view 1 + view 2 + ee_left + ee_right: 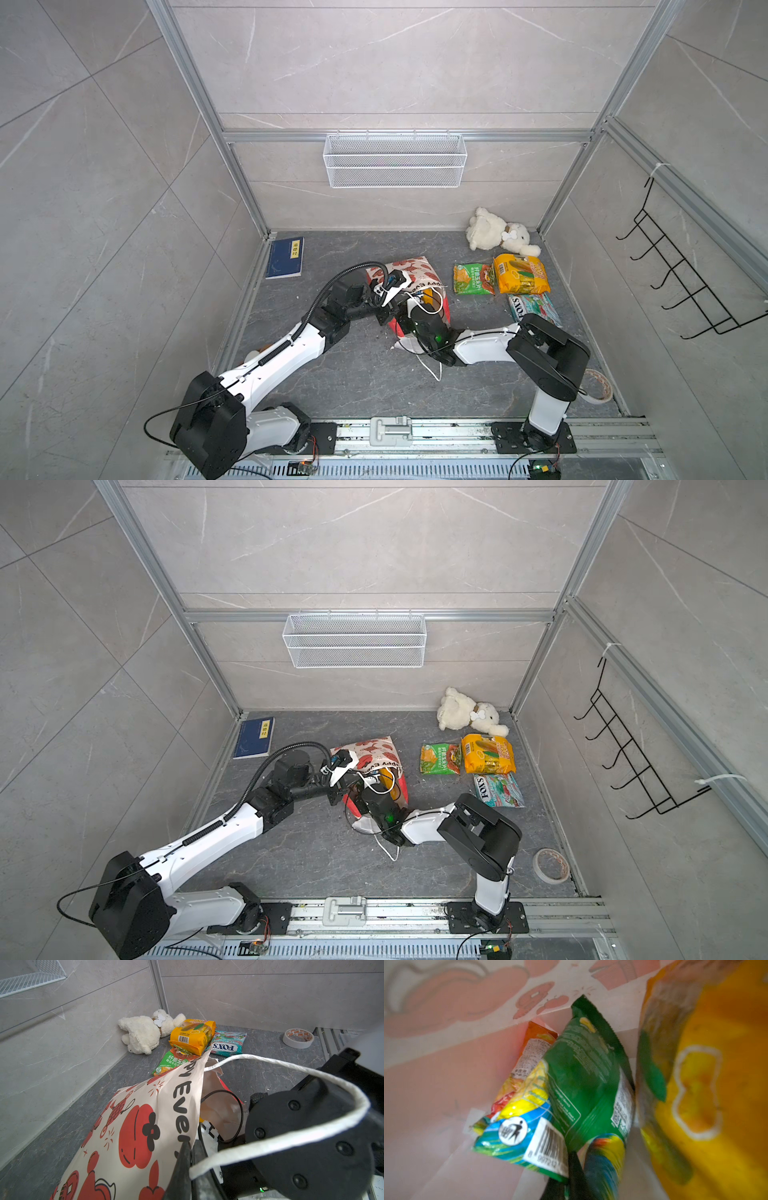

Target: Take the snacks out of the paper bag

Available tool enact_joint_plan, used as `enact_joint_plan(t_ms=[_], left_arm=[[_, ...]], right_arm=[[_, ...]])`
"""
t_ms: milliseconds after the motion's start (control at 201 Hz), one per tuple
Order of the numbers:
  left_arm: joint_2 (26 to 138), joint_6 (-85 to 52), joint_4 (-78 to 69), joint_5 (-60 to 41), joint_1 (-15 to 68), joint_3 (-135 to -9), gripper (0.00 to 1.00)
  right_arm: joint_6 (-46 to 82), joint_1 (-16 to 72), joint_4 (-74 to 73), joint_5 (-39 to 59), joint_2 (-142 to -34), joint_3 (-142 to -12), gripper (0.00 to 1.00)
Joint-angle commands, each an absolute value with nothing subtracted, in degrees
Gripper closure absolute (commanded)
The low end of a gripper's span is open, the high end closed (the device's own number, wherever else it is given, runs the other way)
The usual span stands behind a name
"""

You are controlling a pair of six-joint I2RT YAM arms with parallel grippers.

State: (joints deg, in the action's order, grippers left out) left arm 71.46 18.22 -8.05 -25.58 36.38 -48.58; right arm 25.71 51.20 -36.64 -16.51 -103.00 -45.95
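Note:
The paper bag (409,272) (374,750) lies on its side mid-floor, mouth toward the arms. My left gripper (190,1159) is shut on the bag's upper rim, with the white cord handle (311,1076) looping across it. The right gripper (572,1176) is inside the bag, shut on the edge of a blue-green-yellow snack packet (517,1126) that carries a barcode. An orange packet (535,1047) and a blurred yellow-orange one (708,1084) also lie inside. On the floor to the bag's right are a green packet (473,279), a yellow corn packet (521,274) and a FOX'S packet (534,309).
A white plush toy (498,232) sits in the back right corner. A blue book (285,257) lies at the back left, and a tape roll (550,864) at the front right. On the walls hang a wire basket (395,160) and a black hook rack (685,266).

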Motion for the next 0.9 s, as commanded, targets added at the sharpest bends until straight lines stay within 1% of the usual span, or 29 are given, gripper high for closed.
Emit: enact_joint_plan(t_ms=[0, 65, 119, 164, 189, 438, 652, 891], left_arm=[[70.72, 17.31, -8.53, -23.32, 36.45, -47.59, 1.00], [70.83, 17.22, -8.63, -22.87, 36.41, -47.70, 1.00], [70.91, 17.34, -8.84, -22.77, 36.39, -47.61, 1.00], [71.03, 17.23, -9.04, -22.50, 36.45, -47.64, 1.00], [71.13, 17.23, -9.12, -22.40, 36.41, -47.59, 1.00], [71.21, 16.75, -9.21, -19.75, 36.38, -47.99, 1.00], [71.12, 16.08, -9.62, -15.90, 36.41, -48.16, 1.00], [71.78, 14.93, -11.18, -12.76, 36.35, -48.34, 1.00]], right_arm=[[24.35, 51.24, -34.99, -16.19, -97.77, -45.27, 0.89], [23.32, 51.20, -34.05, -15.11, -95.83, -44.78, 0.87], [22.88, 51.24, -33.11, -14.94, -94.47, -44.29, 0.91], [22.45, 51.23, -32.75, -14.96, -93.72, -43.85, 0.97], [22.33, 51.20, -32.61, -14.97, -93.34, -43.56, 0.98], [21.97, 51.10, -29.98, -10.98, -88.80, -41.63, 0.99], [21.91, 51.09, -25.09, -9.14, -79.83, -37.85, 1.00], [19.27, 51.08, -14.96, -5.47, -69.57, -37.41, 1.00]])
